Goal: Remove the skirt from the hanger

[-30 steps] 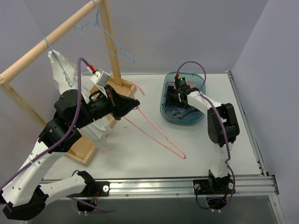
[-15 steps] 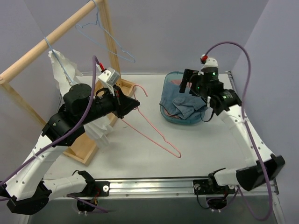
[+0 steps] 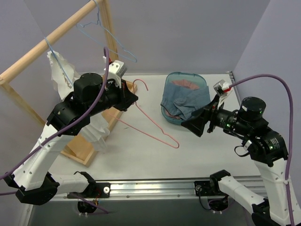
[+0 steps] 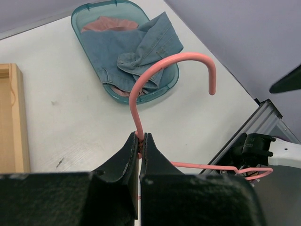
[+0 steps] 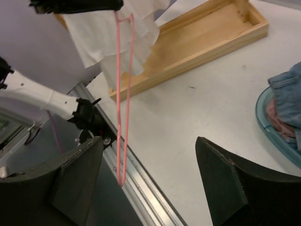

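Pink cloth (image 3: pixel 186 84) mostly buried under denim skirt (image 3: pixel 186 101) in teal tub (image 3: pixel 203 84); skirt spills over the rim. Left hand (image 4: pixel 140 137) pinching pink hanger (image 4: pixel 160 66) at neck, above table (image 3: pixel 141 155). Right hand (image 5: pixel 148 141) spread, empty.

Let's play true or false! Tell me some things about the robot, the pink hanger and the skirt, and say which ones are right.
1. The left fingers pinch the pink hanger. True.
2. The skirt hangs on the pink hanger. False: the denim skirt lies in the teal bin, partly draped over its rim.
3. The right fingers are wide open and hold nothing. True.
4. The pink hanger hangs on the wooden rail. False: the left fingers hold it over the table.
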